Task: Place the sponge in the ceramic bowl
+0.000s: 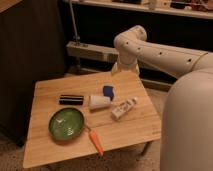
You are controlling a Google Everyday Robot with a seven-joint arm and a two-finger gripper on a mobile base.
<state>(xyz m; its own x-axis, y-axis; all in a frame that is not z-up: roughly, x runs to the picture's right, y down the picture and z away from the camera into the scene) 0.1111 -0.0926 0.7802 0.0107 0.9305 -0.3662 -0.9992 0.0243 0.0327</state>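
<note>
The blue sponge [108, 91] lies near the middle of the wooden table [45, 150], touching the far side of a white cup [99, 102] that lies on its side. The green ceramic bowl [66, 123] sits at the front left, with nothing in it. My white arm comes in from the right and bends down at the table's far edge. There the gripper [122, 68] hangs, behind and to the right of the sponge, with a clear gap between them.
A black rectangular bar [71, 99] lies left of the cup. To the right of the cup is a white bottle [123, 108] on its side. An orange carrot [95, 141] rests near the front edge, right of the bowl. Dark shelving stands behind the table.
</note>
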